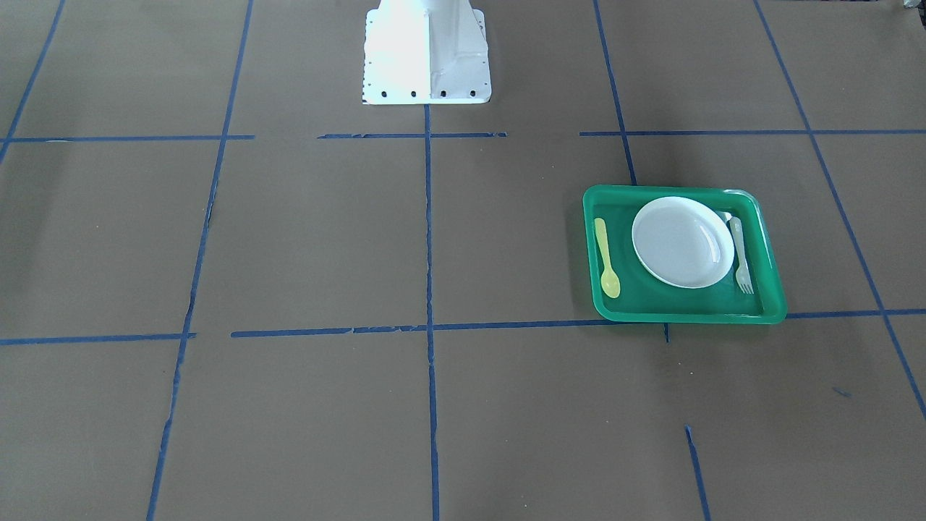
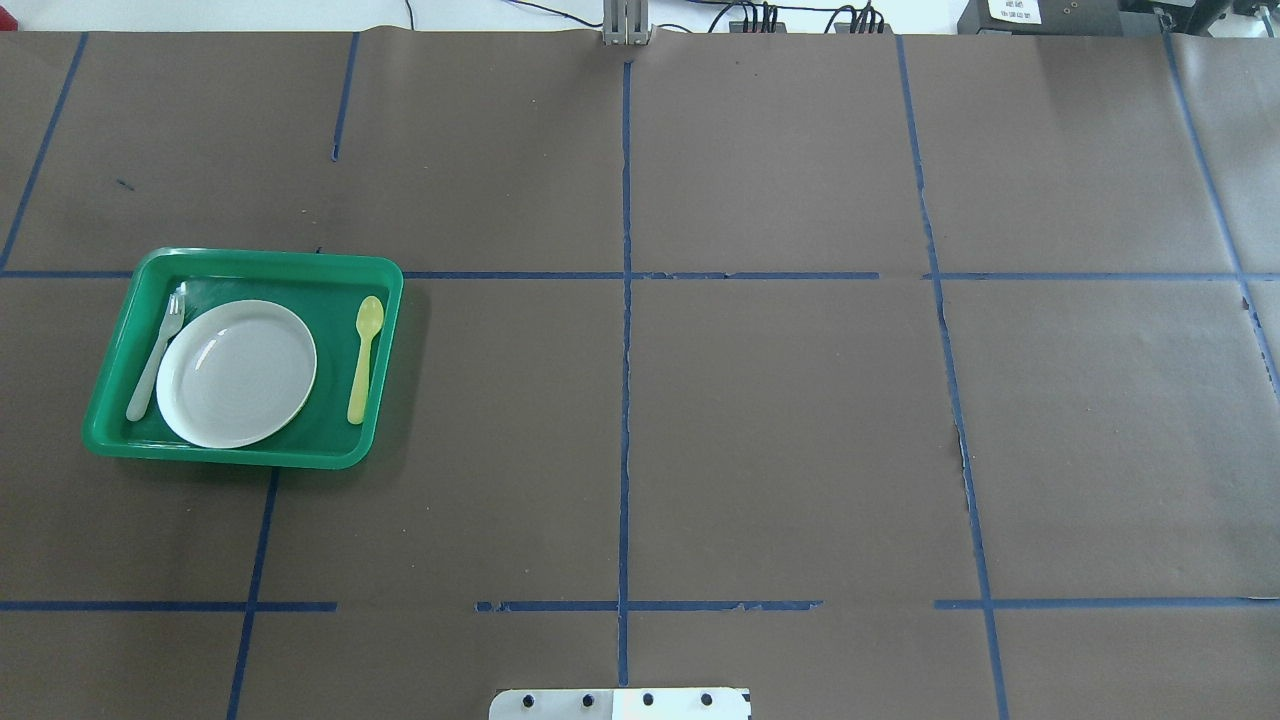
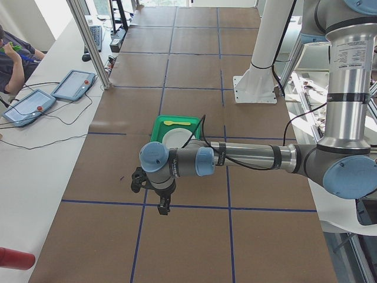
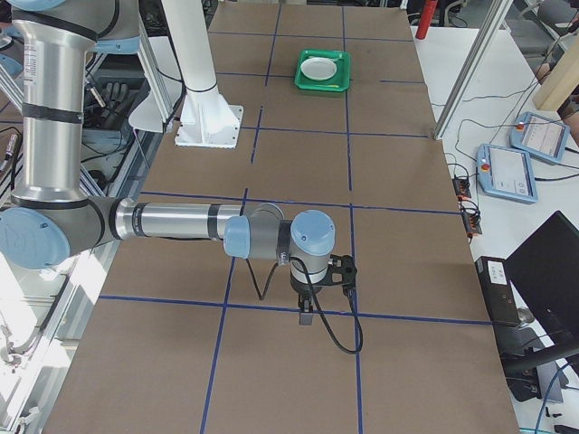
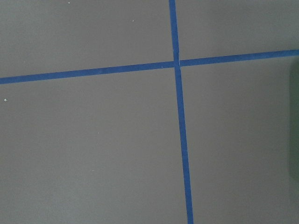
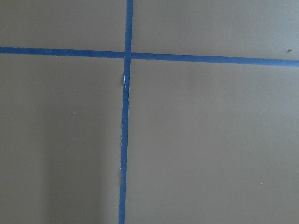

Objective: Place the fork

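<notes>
The pale whitish fork [image 2: 158, 352] lies flat in the green tray [image 2: 240, 455], along the left edge of the white plate [image 2: 236, 373]. It also shows in the front-facing view [image 1: 741, 253], tines toward the camera. The yellow spoon [image 2: 364, 358] lies on the plate's other side. My left gripper [image 3: 162, 203] hangs above the bare table, well apart from the tray. My right gripper [image 4: 308, 312] hangs above the table at the far end. Both show only in the side views, so I cannot tell whether they are open or shut. Both wrist views show only table and tape.
The table is covered in brown paper with a grid of blue tape lines [image 2: 625, 400]. The white robot base [image 1: 427, 54] stands at the middle of the robot's side. An operator [image 3: 15, 59] sits at a side bench with two tablets [image 3: 73, 85].
</notes>
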Robot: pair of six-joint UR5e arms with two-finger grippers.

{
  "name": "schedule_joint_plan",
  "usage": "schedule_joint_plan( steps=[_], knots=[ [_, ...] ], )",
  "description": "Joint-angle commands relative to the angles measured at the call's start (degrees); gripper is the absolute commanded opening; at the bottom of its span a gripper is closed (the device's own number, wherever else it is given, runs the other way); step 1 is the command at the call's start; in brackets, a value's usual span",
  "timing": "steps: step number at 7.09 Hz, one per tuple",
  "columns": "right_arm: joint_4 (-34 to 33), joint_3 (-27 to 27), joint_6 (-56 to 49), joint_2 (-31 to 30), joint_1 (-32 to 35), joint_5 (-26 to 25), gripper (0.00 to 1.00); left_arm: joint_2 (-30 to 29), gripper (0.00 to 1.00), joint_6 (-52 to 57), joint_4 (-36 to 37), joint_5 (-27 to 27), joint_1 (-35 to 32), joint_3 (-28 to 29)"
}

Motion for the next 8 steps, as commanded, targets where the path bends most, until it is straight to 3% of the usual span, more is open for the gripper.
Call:
schedule_joint_plan(
  steps=[1, 8],
  knots=[
    [0.0, 0.0, 0.0, 0.0, 0.0, 0.0, 1.00, 0.0, 1.00, 0.1, 0.0, -0.1, -0.1, 0.0],
    [0.0, 0.0, -0.1, 0.0, 0.0, 0.0, 1.00, -0.1, 1.00, 0.5, -0.2, -0.1, -1.3, 0.0]
  ],
)
